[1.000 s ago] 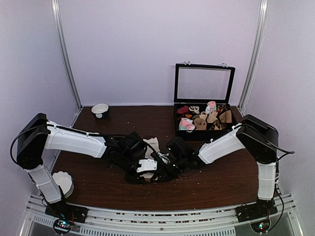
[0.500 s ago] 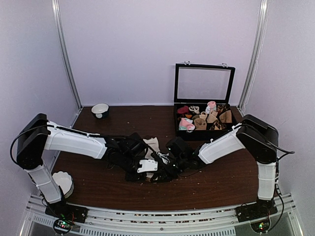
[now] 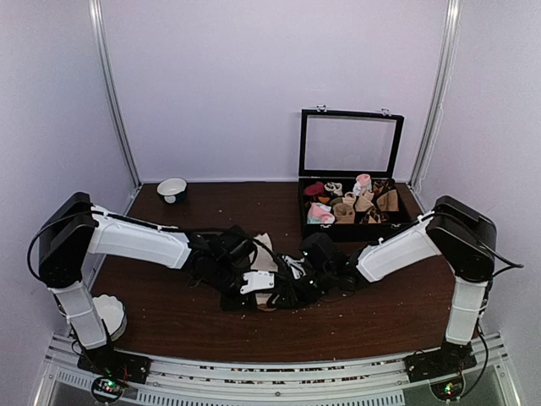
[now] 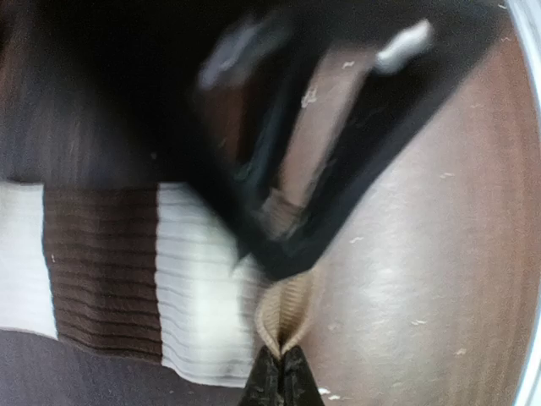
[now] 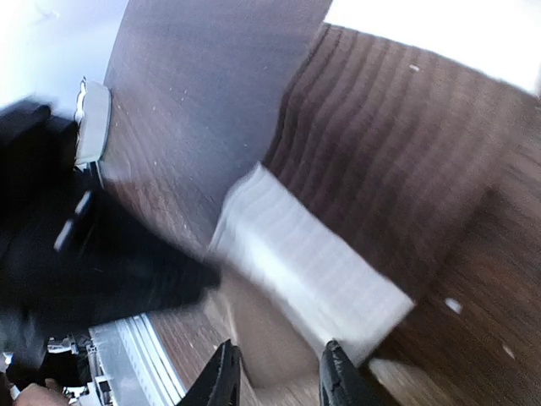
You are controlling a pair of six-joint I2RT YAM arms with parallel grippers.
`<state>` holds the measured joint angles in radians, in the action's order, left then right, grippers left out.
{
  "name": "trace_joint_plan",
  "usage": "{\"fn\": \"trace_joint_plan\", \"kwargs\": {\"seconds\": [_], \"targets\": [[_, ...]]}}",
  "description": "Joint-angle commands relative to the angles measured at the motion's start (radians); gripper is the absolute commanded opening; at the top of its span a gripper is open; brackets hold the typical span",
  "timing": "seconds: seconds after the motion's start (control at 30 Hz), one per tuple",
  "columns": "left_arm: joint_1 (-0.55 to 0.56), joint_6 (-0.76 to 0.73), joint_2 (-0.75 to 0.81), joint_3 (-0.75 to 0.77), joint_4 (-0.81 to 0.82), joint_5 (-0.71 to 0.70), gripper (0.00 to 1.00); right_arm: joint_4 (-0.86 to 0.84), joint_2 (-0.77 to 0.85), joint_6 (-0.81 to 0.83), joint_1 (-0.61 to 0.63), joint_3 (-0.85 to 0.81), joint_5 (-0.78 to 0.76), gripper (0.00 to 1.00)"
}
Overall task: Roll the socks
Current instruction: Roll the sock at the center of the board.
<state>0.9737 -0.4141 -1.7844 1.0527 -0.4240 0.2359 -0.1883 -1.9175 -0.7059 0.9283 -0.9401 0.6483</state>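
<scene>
On the table [image 3: 169, 317], left gripper [image 4: 283, 381] clamps a tan fold of socks [image 4: 283, 317]; right gripper [image 5: 279, 376] stands jaws apart.

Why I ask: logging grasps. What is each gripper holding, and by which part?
Left gripper pinches a ribbed tan fold of the socks. Right gripper stands open over them, gripping nothing that shows.

Brown table [image 3: 397, 309] carrying a black lidded box [image 3: 351, 231], lid raised, filled with assorted rolled socks [image 3: 364, 202], upper right; small white bowl [image 3: 172, 188], upper left; second white bowl [image 3: 110, 315], lower left.
</scene>
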Motion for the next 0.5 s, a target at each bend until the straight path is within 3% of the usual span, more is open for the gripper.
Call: {"fn": "trace_joint_plan", "kwargs": {"seconds": [0.0, 0.07, 0.1, 0.13, 0.17, 0.3, 0.47], "targets": [[-0.091, 0.11, -0.084, 0.047, -0.088, 0.04, 0.0, -0.052, 0.096, 0.027, -0.002, 0.078, -0.071, 0.35], [-0.117, 0.122, -0.108, 0.069, -0.106, 0.079, 0.0, -0.07, 0.128, 0.041, -0.002, 0.111, -0.088, 0.38], [-0.129, 0.124, -0.116, 0.077, -0.114, 0.096, 0.0, -0.07, 0.144, 0.057, -0.002, 0.125, -0.098, 0.49], [-0.136, 0.125, -0.122, 0.085, -0.125, 0.111, 0.0, -0.073, 0.157, 0.068, 0.0, 0.139, -0.106, 0.89], [-0.14, 0.126, -0.127, 0.092, -0.13, 0.124, 0.0, -0.073, 0.172, 0.081, 0.0, 0.153, -0.117, 0.99], [-0.152, 0.134, -0.144, 0.118, -0.16, 0.2, 0.0, -0.055, 0.248, 0.152, 0.001, 0.215, -0.231, 1.0], [-0.183, 0.12, -0.157, 0.147, -0.226, 0.334, 0.0, -0.182, 0.533, 0.308, 0.081, 0.412, -0.626, 1.0]]}}
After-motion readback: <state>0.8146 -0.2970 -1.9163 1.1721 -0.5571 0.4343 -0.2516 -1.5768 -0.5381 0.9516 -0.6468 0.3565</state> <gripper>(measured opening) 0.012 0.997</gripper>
